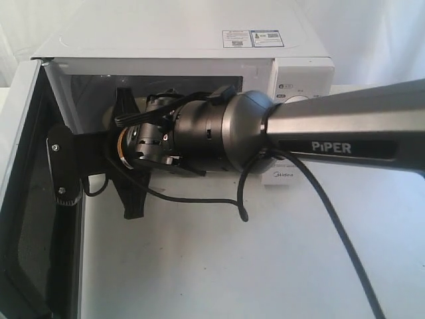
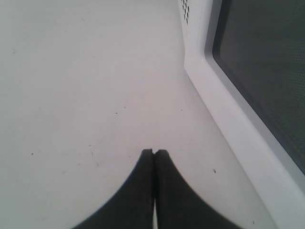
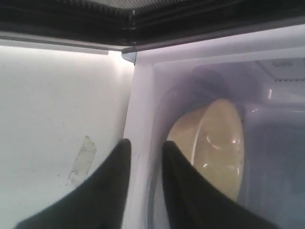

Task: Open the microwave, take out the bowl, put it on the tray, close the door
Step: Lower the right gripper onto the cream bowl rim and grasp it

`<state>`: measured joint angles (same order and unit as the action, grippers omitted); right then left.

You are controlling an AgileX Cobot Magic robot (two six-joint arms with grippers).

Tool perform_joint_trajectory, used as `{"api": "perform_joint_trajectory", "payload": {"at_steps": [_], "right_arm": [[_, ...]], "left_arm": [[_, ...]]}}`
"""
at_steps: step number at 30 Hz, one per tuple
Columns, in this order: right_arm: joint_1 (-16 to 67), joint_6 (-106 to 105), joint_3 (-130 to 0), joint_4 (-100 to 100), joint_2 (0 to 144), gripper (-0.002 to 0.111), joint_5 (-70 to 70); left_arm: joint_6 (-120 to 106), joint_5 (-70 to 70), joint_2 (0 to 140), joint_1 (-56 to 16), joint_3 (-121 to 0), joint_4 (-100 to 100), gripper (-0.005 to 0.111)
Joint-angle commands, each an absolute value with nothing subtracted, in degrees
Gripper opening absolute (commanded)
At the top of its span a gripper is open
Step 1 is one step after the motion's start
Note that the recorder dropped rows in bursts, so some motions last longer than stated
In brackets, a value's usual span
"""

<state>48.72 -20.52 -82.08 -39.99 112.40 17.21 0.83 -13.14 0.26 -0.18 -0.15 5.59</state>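
One of the four steps is complete: the white boxy microwave [image 1: 199, 40] stands open, its white door with the dark rectangular window [image 1: 33, 226] swung out to the left.

Three steps are left, judged from the present layout:
1. Take out the bowl.
2. Put it on the tray.
3. Close the door.

Step 1 is in hand. The right arm [image 1: 345, 126] reaches across from the right into the mouth of the cavity. The small round cream-beige bowl [image 3: 214, 148] sits inside the cavity, beyond the tips of the right gripper [image 3: 145, 148] and apart from them. In the exterior view the arm hides the bowl.

Gripper state:
- Right gripper: the jaws stand a little apart, with a narrow gap. Nothing is between them and nothing is held.
- Left gripper [image 2: 153, 155]: the jaws are pressed together, tip against tip, on nothing. It hangs over the pale grey desk [image 2: 71, 71], just beside the outer face of the open door.

No view shows the tray, so its place cannot be told. The bowl is not yet gripped, so the wider opening needed to take its rim is not yet made.
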Motion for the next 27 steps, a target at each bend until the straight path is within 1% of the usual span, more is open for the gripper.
{"api": "perform_joint_trajectory", "payload": {"at_steps": [1, 2, 3, 10, 13, 27], "right_arm": [[48.5, -20.3, -81.9, -40.3, 112.2, 0.051, 16.3], [48.5, -20.3, -81.9, -40.3, 112.2, 0.057, 16.3], [48.5, -20.3, -81.9, -40.3, 112.4, 0.059, 16.3], [47.9, -20.1, -81.9, -42.1, 114.4, 0.06, 16.0], [46.7, -16.8, -82.1, -42.3, 115.0, 0.06, 15.1], [46.2, -16.2, -84.5, -42.6, 112.8, 0.06, 13.6]], "left_arm": [[1.0, -13.3, 0.0, -0.5, 0.0, 5.9, 0.0], [1.0, -13.3, 0.0, -0.5, 0.0, 5.9, 0.0], [1.0, -13.3, 0.0, -0.5, 0.0, 5.9, 0.0], [1.0, -13.3, 0.0, -0.5, 0.0, 5.9, 0.0], [1.0, -13.3, 0.0, -0.5, 0.0, 5.9, 0.0], [1.0, -13.3, 0.0, -0.5, 0.0, 5.9, 0.0]]}}
